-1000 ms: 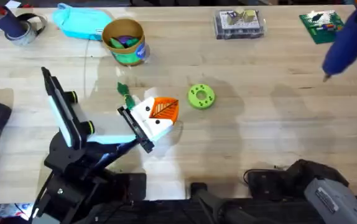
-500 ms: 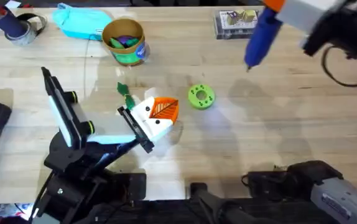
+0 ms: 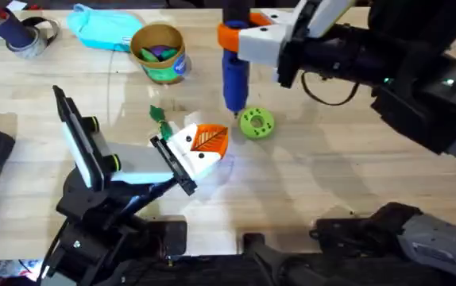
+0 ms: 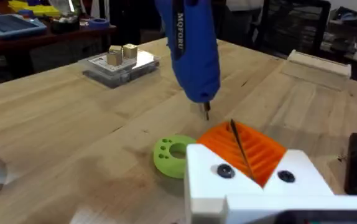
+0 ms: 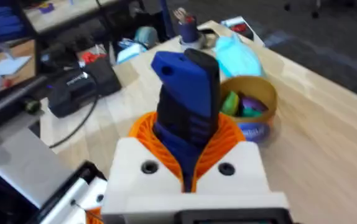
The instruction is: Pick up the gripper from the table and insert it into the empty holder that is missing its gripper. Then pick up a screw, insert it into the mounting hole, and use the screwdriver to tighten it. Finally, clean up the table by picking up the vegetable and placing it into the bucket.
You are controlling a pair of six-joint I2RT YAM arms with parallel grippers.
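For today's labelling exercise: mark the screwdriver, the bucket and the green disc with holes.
screwdriver [image 3: 235, 73]: overhead view, blue body below the orange collar.
bucket [image 3: 167, 71]: overhead view, green outer wall.
green disc [image 4: 166, 163]: left wrist view, outer rim.

Screwdriver [image 4: 189, 53] top cut off by edge; vegetable [image 3: 159, 117] partly hidden

A pale wooden table [image 3: 355, 191] stands before what look like cluttered, dim workbenches [image 4: 35, 31].
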